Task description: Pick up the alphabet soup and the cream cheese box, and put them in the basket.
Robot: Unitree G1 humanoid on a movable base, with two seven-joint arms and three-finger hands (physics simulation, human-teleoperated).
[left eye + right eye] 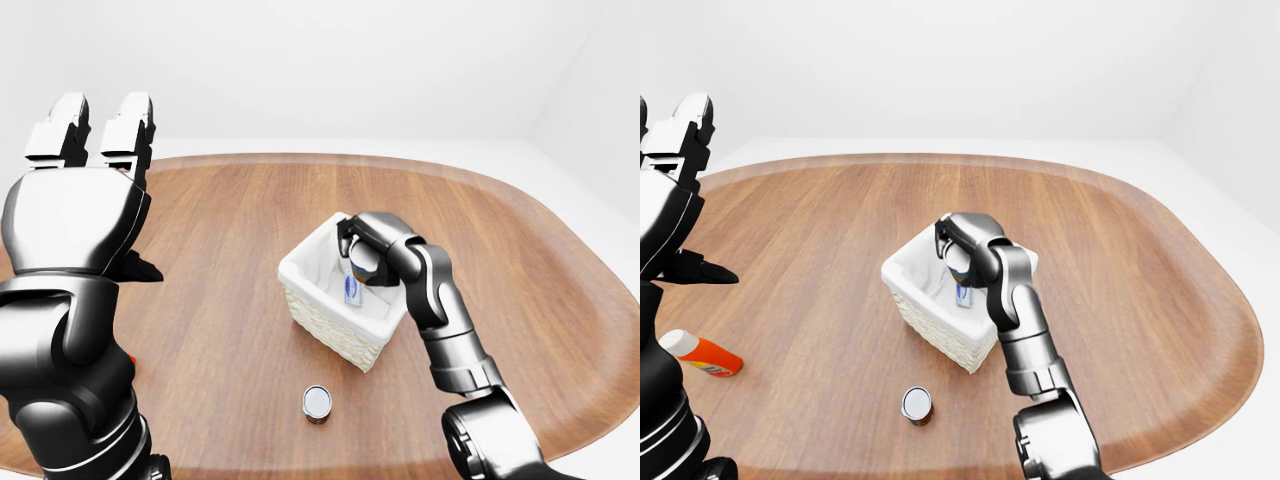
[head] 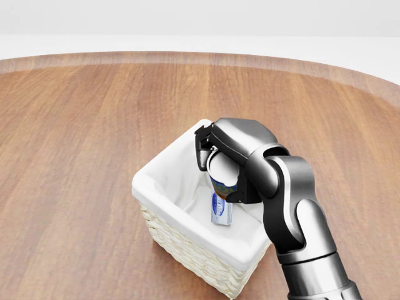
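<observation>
Over wood table (image 2: 75, 156), right hand (image 2: 219, 164) grips alphabet soup (image 2: 222, 180) inside basket (image 2: 164, 181).

A pale woven basket (image 2: 187, 250) with white lining is seen on the brown wood-grain worktop (image 2: 75, 156). A blue-and-white box (image 2: 220, 209) lies inside. An orange bottle (image 1: 700, 353) is white-capped.

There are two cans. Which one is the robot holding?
The alphabet soup can in the right hand, down inside the basket. The other can stands alone on the table, untouched.

Bright even simulator light, sharp focus throughout, faint soft shadows, no glare
</observation>
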